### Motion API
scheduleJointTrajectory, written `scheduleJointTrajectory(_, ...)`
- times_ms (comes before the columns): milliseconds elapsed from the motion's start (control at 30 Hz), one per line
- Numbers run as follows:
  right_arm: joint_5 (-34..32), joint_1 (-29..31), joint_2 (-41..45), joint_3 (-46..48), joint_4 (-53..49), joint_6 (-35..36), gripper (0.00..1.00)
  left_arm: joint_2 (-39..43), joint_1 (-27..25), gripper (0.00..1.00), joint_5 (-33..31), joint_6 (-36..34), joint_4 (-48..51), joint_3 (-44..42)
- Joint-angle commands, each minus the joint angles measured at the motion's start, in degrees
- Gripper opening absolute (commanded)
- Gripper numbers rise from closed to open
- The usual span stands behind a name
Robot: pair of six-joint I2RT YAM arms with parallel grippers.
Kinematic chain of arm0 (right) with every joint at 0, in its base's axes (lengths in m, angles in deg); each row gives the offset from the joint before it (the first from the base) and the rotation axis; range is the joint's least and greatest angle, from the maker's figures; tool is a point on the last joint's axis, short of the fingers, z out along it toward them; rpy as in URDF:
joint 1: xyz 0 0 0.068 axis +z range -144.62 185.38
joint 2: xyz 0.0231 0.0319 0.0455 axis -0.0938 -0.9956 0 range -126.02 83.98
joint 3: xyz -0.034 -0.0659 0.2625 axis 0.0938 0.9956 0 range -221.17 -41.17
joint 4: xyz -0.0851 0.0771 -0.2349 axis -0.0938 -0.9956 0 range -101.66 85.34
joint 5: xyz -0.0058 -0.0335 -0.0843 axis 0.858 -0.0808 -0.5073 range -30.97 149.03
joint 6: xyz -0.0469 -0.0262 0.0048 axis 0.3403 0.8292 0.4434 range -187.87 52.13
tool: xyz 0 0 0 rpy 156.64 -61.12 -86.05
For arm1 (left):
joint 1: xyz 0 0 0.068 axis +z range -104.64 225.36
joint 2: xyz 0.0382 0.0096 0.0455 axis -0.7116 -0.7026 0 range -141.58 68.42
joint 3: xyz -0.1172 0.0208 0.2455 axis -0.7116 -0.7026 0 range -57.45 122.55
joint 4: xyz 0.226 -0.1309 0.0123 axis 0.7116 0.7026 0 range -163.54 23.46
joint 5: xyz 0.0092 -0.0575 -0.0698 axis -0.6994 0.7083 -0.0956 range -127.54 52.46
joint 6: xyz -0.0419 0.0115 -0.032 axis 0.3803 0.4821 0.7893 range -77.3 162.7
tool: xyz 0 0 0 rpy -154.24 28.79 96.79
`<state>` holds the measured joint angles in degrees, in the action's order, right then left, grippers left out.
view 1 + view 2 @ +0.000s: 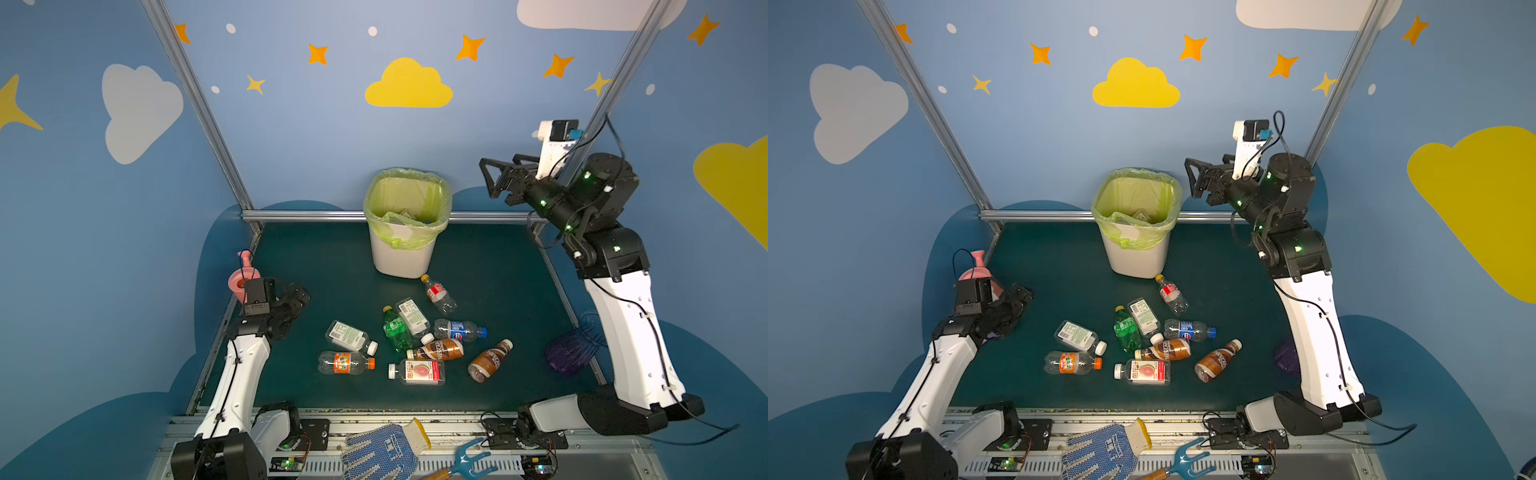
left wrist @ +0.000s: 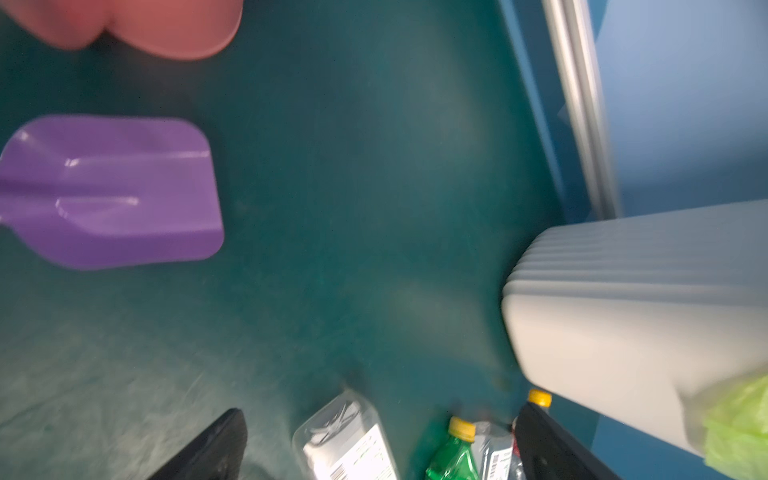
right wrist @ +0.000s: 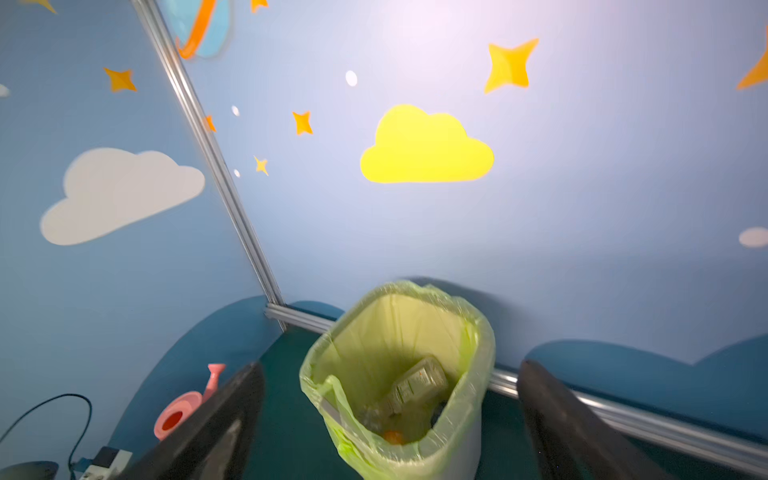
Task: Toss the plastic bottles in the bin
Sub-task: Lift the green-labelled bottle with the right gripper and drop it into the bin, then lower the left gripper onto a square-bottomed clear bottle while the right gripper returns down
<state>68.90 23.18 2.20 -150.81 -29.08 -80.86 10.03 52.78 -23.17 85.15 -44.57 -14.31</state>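
Right pincer (image 1: 488,177): gaping wide, gripping nothing, hanging high up, just right of the bin (image 1: 401,258) and well above its rim. Pointing toward the bin mouth in the right wrist view, with both fingers (image 3: 562,419) framing the opening.

Left pincer (image 1: 297,296): also spread wide and empty, hovering low over the worktop (image 1: 324,257) at its left edge, just beside the pink can (image 1: 238,283). Facing toward the bottle pile.

Bin: standing upright at the back middle of the worktop, lined with a yellow-green bag. Holding at least one clear bottle (image 3: 417,381) at the bottom, lying among other items too blurred to tell apart.

Bottles: nine lying on their sides in front of the bin, in both top views. Red-label one (image 1: 439,293) lying nearest the bin, just beside its base. Green one (image 1: 397,331) lying mid-cluster, touching a clear one with a white label. Two brown ones (image 1: 440,349) (image 1: 488,360) lying toward the right of the pile.

Purple scoop (image 2: 112,191) lying flat near the can, in the left wrist view.
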Motion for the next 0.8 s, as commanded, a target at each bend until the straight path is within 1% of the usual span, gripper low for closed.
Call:
scheduleJointTrajectory(0, -0.77, -1.96, -1.37, 11.62, 0.42, -3.09, 0.96, 0.87, -3.72, 1.00, -3.63, 1.58, 6.08, 0.51)
scheduleJointTrajectory(167, -1.76, -5.21, 4.17, 26.87, 1.42, -5.44, 0.96, -2.71, -15.78, 1.00, -13.95, 4.29, 12.03, 3.71)
scheduleJointTrajectory(267, -3.52, -6.86, 8.05, 36.21, 1.85, -6.58, 0.96, -5.15, -20.51, 1.00, -16.58, 7.39, 15.01, 4.52)
scheduleJointTrajectory(367, -5.18, -8.56, 11.57, 44.30, 2.01, -7.07, 0.97, -6.07, -23.89, 1.00, -18.68, 11.14, 16.23, 4.06)
scheduleJointTrajectory(467, -5.11, -10.57, 13.81, 50.62, 2.02, -8.36, 0.97, -7.53, -26.42, 1.00, -20.04, 15.28, 17.15, 4.98)
scheduleJointTrajectory(633, -5.39, -13.69, 16.15, 56.70, 2.57, -9.80, 0.97, -12.12, -29.99, 1.00, -19.97, 19.50, 16.47, 7.81)
scheduleJointTrajectory(767, -4.07, -16.00, 16.72, 58.82, 3.22, -9.71, 0.97, -16.83, -30.54, 1.00, -19.23, 22.00, 17.04, 9.75)
